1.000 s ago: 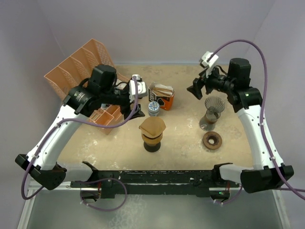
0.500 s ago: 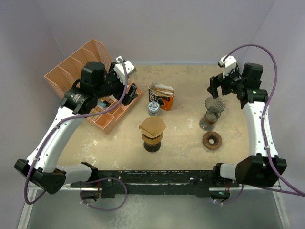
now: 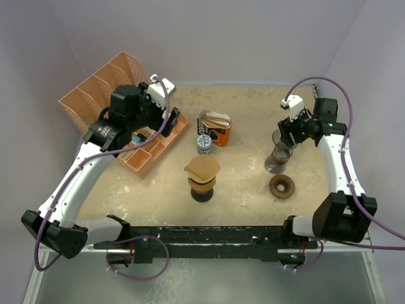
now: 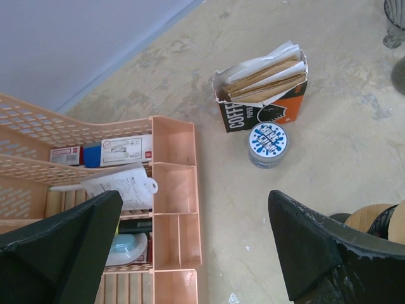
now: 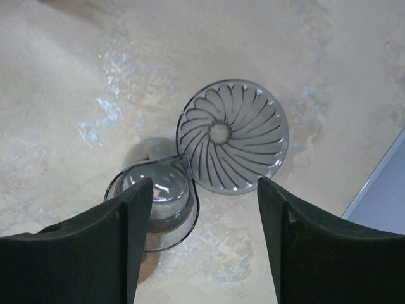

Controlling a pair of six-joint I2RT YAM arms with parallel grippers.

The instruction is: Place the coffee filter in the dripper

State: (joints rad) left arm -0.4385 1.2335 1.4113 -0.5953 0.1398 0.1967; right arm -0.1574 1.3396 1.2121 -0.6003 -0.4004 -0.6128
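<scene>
A box of brown paper coffee filters [image 3: 214,125] stands open at the table's middle back; it also shows in the left wrist view [image 4: 262,85]. A clear ribbed glass dripper [image 3: 283,140] stands at the right; in the right wrist view [image 5: 232,135] it lies just beyond the jaws and holds no filter. A brown filter [image 3: 202,167] sits on top of a dark stand [image 3: 202,190] in the middle. My right gripper [image 3: 286,129] [image 5: 205,244] is open and empty above the glass dripper. My left gripper [image 3: 169,119] [image 4: 190,253] is open and empty over the orange organiser's edge.
An orange compartment organiser [image 3: 149,149] [image 4: 174,190] with small items and an orange file rack [image 3: 95,92] stand at the left. A blue-lidded tin [image 3: 203,144] [image 4: 267,144] sits in front of the filter box. A brown ring [image 3: 281,186] lies near the dripper. A clear glass cup [image 5: 155,202] is under the right jaws.
My left gripper has pulled back left from near the tin to over the organiser. My right gripper has swung right, then come down over the glass dripper.
</scene>
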